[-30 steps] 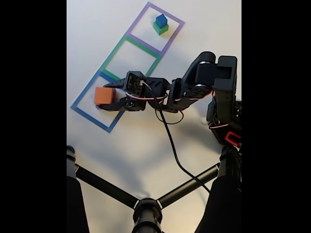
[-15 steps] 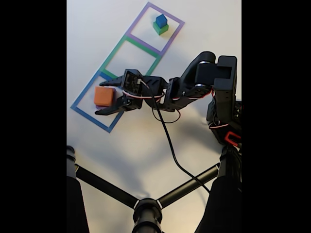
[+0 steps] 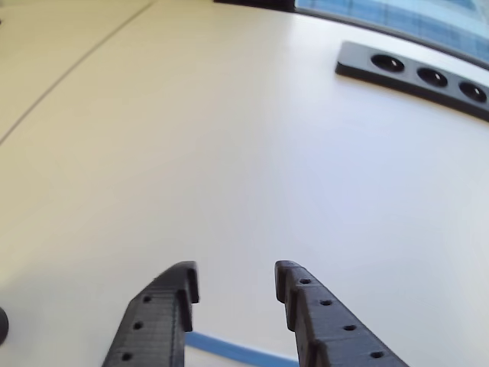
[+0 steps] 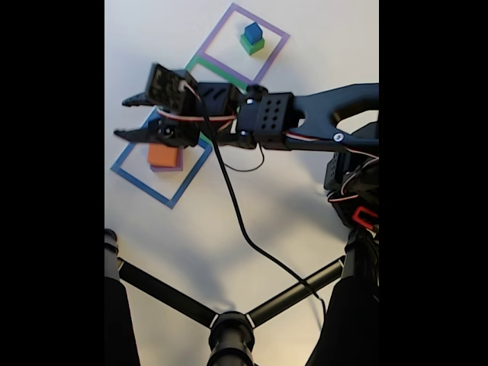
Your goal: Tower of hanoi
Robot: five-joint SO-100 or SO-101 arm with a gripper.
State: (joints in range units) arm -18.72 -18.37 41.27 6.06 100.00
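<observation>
In the fixed view the orange block (image 4: 162, 155) lies on the purple slab (image 4: 178, 162) inside the blue tape square (image 4: 145, 185). The small blue cube (image 4: 252, 31) sits on the green cube (image 4: 252, 46) inside the purple tape square at the top. My gripper (image 4: 123, 117) hangs open above the upper left of the orange block, apart from it, with nothing between its fingers. In the other view the gripper (image 3: 237, 280) is open over bare table, and a strip of blue tape (image 3: 237, 351) crosses below its fingertips.
The outstretched arm (image 4: 305, 118) covers most of the green tape square (image 4: 200, 62). A black cable (image 4: 236, 221) trails down from the wrist. A black stand with three legs (image 4: 229, 328) fills the bottom. A black strip with round holes (image 3: 416, 73) lies at the table's far right.
The gripper opened off the orange block, leaving it on the purple slab, then rose and shifted up and left as the arm stretched out.
</observation>
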